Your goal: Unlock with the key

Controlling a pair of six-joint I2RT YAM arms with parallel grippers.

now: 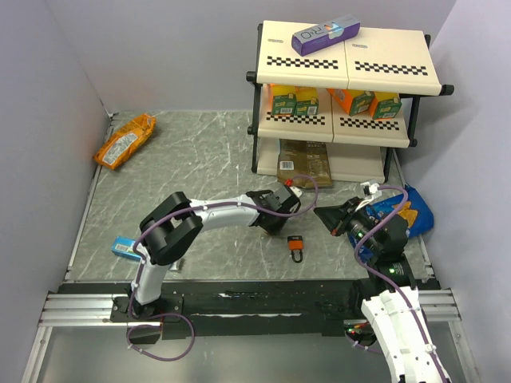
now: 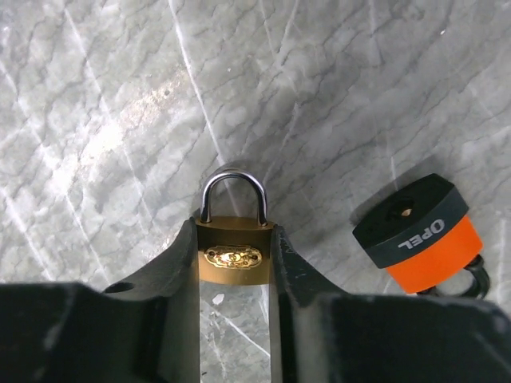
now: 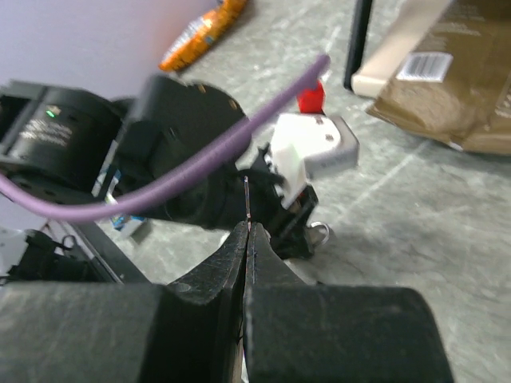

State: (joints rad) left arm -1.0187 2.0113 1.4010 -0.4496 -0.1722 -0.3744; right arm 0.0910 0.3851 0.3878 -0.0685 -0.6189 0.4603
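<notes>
My left gripper (image 1: 271, 209) is shut on the body of the brass padlock (image 2: 232, 254), held between its fingers with the silvery shackle (image 2: 232, 191) pointing away over the marble table. The orange-red padlock with a black top (image 2: 423, 235) lies just to its right; it also shows in the top view (image 1: 296, 246). My right gripper (image 3: 246, 231) is shut on the key: only a thin silvery blade (image 3: 247, 199) sticks out past the tips, edge-on, pointing toward the left gripper. The key's black head is hidden. In the top view the right gripper (image 1: 323, 215) is a short gap right of the left one.
A three-tier shelf rack (image 1: 343, 120) stands at the back right with a purple box (image 1: 325, 36) on top, juice cartons inside and a brown packet (image 1: 304, 163) below. An orange snack bag (image 1: 125, 140) lies far left, a small blue box (image 1: 124, 247) near left, a blue bag (image 1: 411, 209) right.
</notes>
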